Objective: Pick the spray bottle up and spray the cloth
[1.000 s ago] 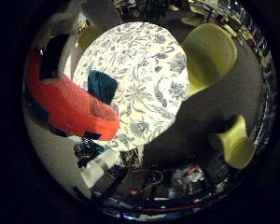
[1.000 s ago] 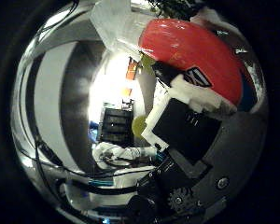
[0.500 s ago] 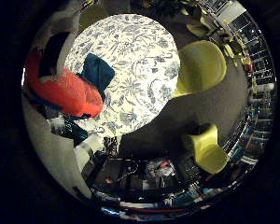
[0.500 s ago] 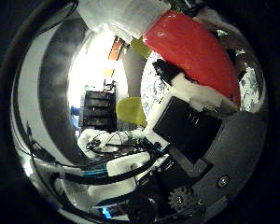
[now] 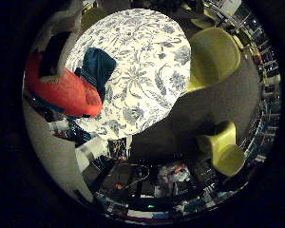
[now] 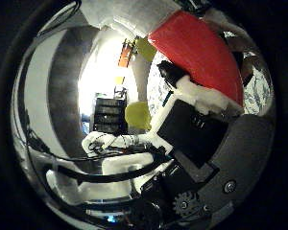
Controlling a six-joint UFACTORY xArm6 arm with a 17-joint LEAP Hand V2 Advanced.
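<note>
Floral-patterned surface (image 5: 147,71) lies well below the hand (image 6: 192,129). Fingers are clamped round the red spray bottle (image 6: 197,52); the blue cloth (image 5: 99,69) lies just beyond the bottle's end.

2 palm views high over the round table (image 5: 147,71), both sharing the close red bottle (image 6: 201,52).

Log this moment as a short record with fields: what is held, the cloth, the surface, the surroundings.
held object: red plastic spray bottle, close to the palm
holder: robot hand, white and black fingers curled round the bottle
cloth: dark teal folded cloth lying on the table, beside the bottle in the little finger side view
surface: round table with blue floral tablecloth
surroundings: two yellow-green chairs on the floor beside the table
spraying: no spray visible
</note>
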